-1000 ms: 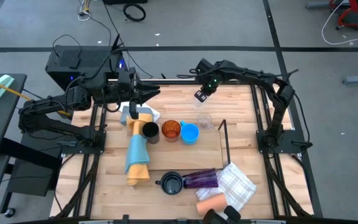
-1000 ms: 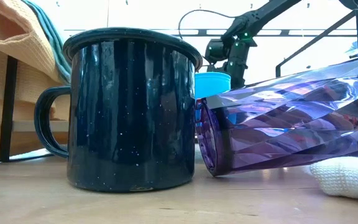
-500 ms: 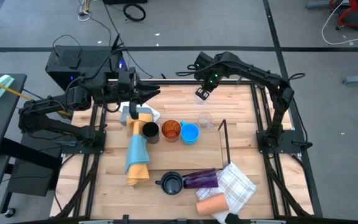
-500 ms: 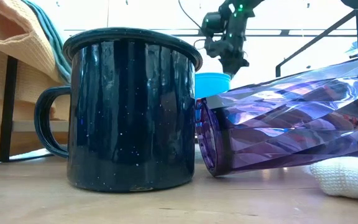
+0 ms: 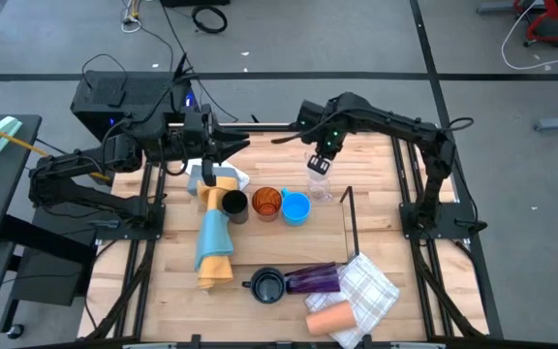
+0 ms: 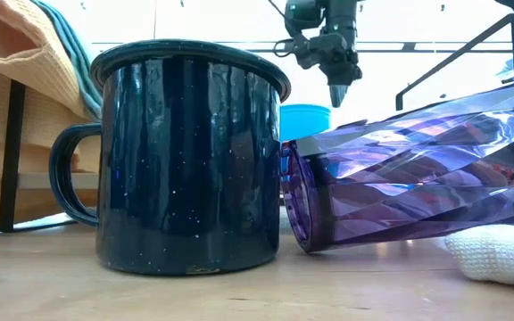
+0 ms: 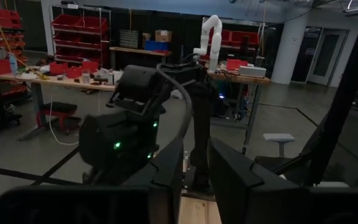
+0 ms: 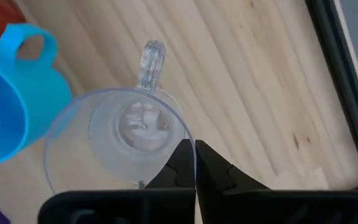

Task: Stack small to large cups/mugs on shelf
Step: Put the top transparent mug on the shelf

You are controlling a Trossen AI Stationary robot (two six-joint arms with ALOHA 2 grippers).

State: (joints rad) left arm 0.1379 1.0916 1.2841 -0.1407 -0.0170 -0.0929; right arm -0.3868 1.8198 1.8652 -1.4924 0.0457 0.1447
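A black cup [image 5: 233, 205], an amber cup [image 5: 266, 204] and a blue cup [image 5: 295, 207] stand in a row at mid-table. Beside them a clear handled glass [image 8: 129, 134] stands upright. My right gripper [image 5: 318, 163] hangs shut above the glass rim, pointing down, clear of it in the low view [image 6: 338, 94]. A dark mug [image 6: 186, 156] stands near the front edge. A purple tumbler [image 6: 418, 174] and a peach cup [image 5: 329, 318] lie on their sides there. The thin black shelf [image 5: 350, 221] stands to the right. My left gripper [image 7: 196, 180] is held level and open at the far left.
A yellow-and-blue cloth [image 5: 213, 237] lies along the table's left part. A white checked cloth [image 5: 371, 289] lies at the near right beside the tumbler. The black table frame [image 5: 410, 194] borders both sides. Bare wood [image 5: 376, 184] shows right of the clear glass.
My right gripper has risen well above the cups and tipped until it points straight down. It has drifted a little toward the near edge, over the clear glass, and stays shut. The cups have kept their places.
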